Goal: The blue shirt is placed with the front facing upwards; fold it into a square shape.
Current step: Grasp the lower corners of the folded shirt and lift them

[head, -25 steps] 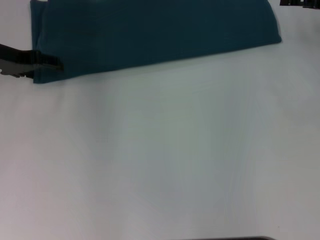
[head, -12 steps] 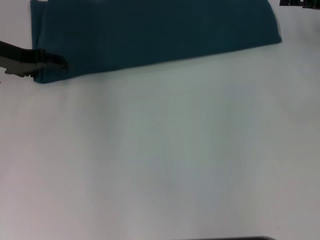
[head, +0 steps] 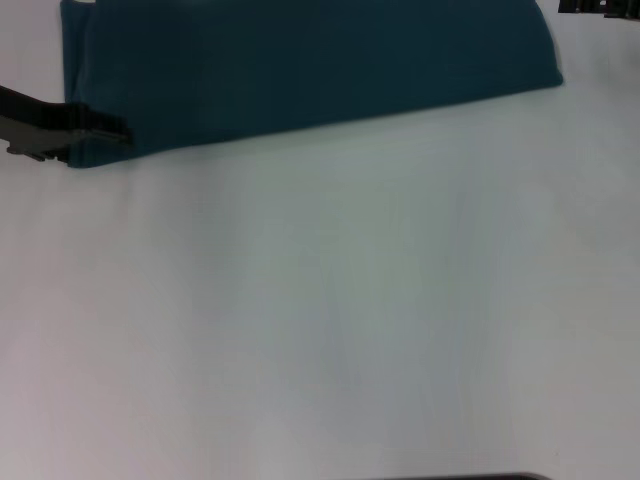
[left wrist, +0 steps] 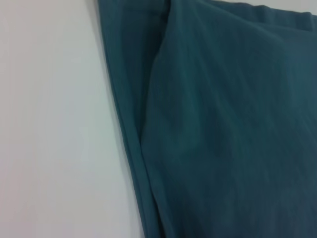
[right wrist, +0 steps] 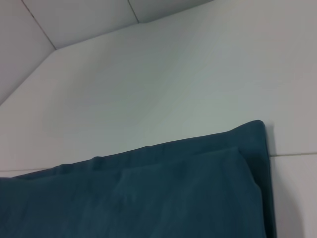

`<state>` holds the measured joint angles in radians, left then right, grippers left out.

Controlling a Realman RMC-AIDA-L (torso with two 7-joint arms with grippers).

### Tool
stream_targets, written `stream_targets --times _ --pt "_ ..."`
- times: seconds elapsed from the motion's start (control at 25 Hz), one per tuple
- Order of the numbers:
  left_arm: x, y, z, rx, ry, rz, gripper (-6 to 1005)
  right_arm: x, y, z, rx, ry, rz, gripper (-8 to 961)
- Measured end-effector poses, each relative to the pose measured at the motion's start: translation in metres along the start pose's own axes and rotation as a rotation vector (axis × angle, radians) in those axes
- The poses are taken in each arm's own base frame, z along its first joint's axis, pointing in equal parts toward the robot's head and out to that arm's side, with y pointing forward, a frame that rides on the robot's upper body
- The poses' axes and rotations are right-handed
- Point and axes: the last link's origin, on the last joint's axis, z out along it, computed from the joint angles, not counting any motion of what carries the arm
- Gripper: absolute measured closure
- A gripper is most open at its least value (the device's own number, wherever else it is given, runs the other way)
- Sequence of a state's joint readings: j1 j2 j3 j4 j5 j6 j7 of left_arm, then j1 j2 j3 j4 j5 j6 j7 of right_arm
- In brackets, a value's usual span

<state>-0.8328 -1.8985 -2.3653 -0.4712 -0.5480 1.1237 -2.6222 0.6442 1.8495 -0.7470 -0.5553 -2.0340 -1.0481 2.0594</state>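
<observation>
I see a plain white worktop (head: 330,320) filling most of my head view. The blue shirt (head: 300,70) lies along its far edge as a long folded band, layers stacked. My left gripper (head: 105,128) reaches in level from the left, its jaws open at the shirt's near-left corner. My right gripper (head: 598,6) barely shows at the far right; I cannot tell its jaws' state.

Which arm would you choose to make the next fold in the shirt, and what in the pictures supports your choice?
Probably the left. The left gripper is already at the near left corner of the blue shirt, which lies as a long folded band on the white table. The right gripper barely shows at the far right, off the cloth.
</observation>
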Motion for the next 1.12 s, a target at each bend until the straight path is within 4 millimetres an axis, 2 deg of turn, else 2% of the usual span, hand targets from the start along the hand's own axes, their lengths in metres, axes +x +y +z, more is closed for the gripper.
stream_targets --times 0.64,1.12 --pt "0.0045 0.0004 -0.0049 -0.021 0.009 -0.058 81 -0.0014 -0.0004 -0.0005 0.001 -0.005 -0.004 22" --pt "0.0039 0.0004 0.0013 -0.012 0.026 -0.072 82 -0.0015 -0.0003 -0.0006 0.000 -0.005 -0.005 23"
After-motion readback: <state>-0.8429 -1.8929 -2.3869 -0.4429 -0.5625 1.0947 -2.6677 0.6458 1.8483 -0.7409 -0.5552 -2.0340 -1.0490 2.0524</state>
